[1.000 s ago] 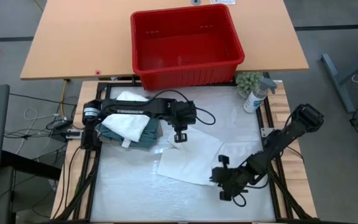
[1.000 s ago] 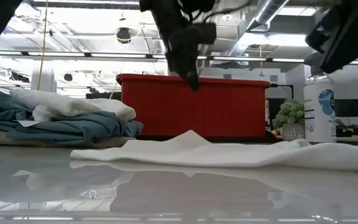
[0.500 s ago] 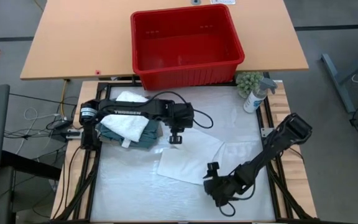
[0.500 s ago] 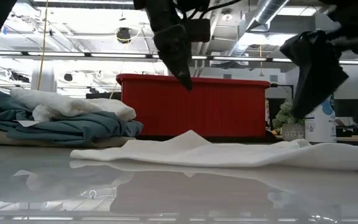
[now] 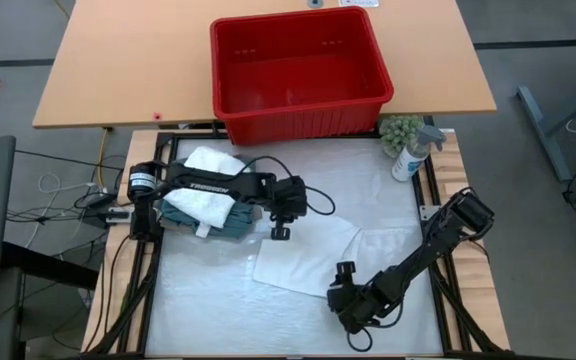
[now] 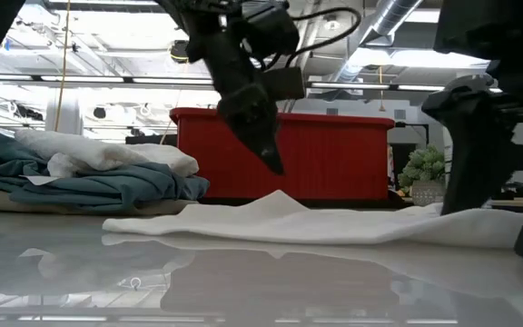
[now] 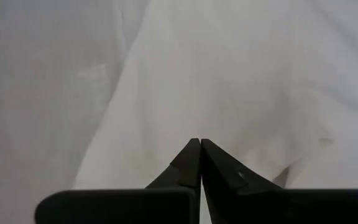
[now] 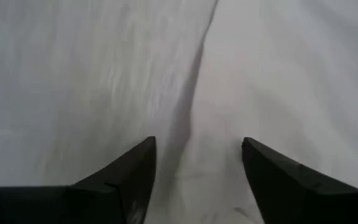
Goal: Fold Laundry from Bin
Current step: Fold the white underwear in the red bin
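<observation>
A white garment (image 5: 306, 250) lies spread flat on the table's pale cover, rising in a low ridge (image 6: 280, 198) near its far left part. My left gripper (image 5: 278, 232) is shut and hangs a little above that ridge, its tips (image 6: 275, 166) pointing down. My right gripper (image 5: 336, 300) is open and low at the garment's near edge (image 8: 197, 68), one finger over the cloth and one over the bare cover. Folded white and teal laundry (image 5: 208, 200) is stacked at the table's left. The red bin (image 5: 298, 70) stands on the wooden table beyond. My right gripper comes in slanting down from the table's right and near side, its open fingers (image 8: 272, 174) on either side of the white garment's near edge. I cannot tell whether its fingertips touch the cloth or the table.
A spray bottle (image 5: 410, 155) and a small potted plant (image 5: 400, 130) stand at the table's far right corner, in front of the bin. The black frame rails (image 5: 430, 190) run along the table's sides. Bare cover lies at the near left (image 5: 198, 300).
My left gripper has come down toward the white garment's ridge and tipped more steeply, staying shut. My right gripper has dropped down to the garment's near edge. The garment has not moved.
</observation>
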